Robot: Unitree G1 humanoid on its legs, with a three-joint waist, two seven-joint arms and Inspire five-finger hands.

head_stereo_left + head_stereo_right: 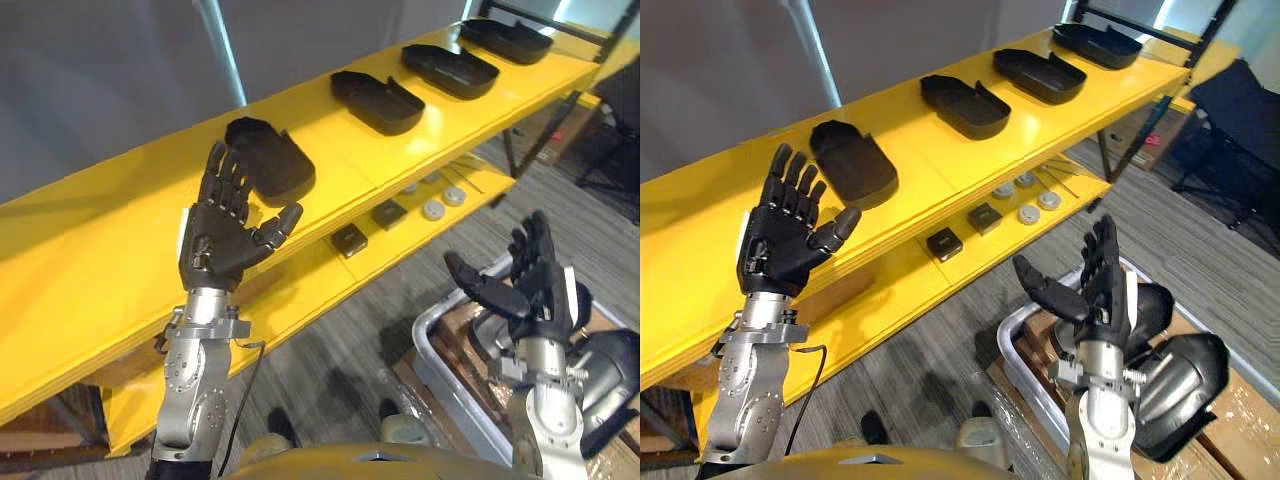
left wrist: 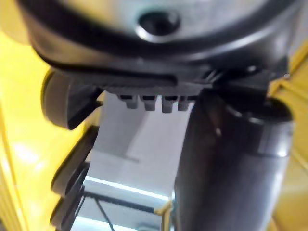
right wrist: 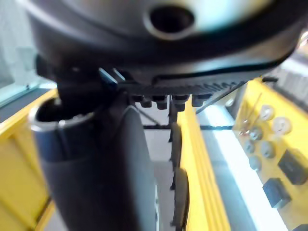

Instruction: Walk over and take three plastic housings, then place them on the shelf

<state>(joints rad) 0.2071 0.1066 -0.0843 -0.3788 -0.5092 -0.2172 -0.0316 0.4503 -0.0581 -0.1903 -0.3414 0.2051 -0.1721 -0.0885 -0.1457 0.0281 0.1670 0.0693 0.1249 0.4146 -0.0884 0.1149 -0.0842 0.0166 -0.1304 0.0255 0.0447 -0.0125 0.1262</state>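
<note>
As it stood raised, left hand (image 1: 220,238): splayed, empty, by leftmost plastic housing (image 1: 275,160) on shelf (image 1: 90,260).
Right hand (image 1: 1105,290): fingers apart, empty.

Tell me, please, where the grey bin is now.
Eye views: the grey bin sits low on the robot's right, under the right hand, beside the yellow shelf.

Straight ahead of me lie two black square blocks (image 1: 945,243), one at two o'clock of the other. Four round silver discs (image 1: 1028,214) cluster at two o'clock of them. At my five o'clock stands a grey tub (image 1: 1020,358), with brown cardboard (image 1: 1240,430) beside it. At two o'clock a black chair (image 1: 1240,110) stands on the grey plank floor (image 1: 1200,240).
</note>
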